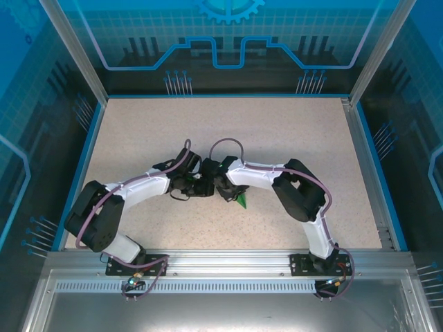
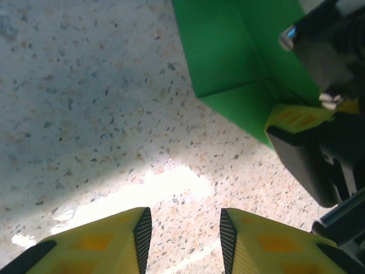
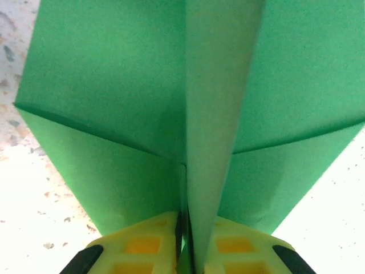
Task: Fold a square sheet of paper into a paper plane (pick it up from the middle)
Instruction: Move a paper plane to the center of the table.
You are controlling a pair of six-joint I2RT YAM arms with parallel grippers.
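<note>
The green sheet of paper [image 3: 114, 85] is folded, with diagonal creases on both sides and a raised middle ridge. My right gripper [image 3: 188, 225] is closing on that ridge, its yellow fingers on either side of it. From above, a green tip of the paper [image 1: 241, 201] pokes out under the right gripper [image 1: 225, 190] at the table's middle. In the left wrist view the folded paper [image 2: 228, 51] lies at the upper right, with a yellow finger [image 2: 296, 117] of the right gripper on it. My left gripper [image 2: 185, 228] hangs open over bare table, a short way from the paper, holding nothing.
The speckled tabletop [image 1: 277, 138] is ringed by a blue border and metal frame posts [image 1: 76, 52]. A metal rail [image 1: 221, 259] runs along the near edge where both arm bases are bolted. The two wrists [image 1: 208, 181] nearly touch at the centre.
</note>
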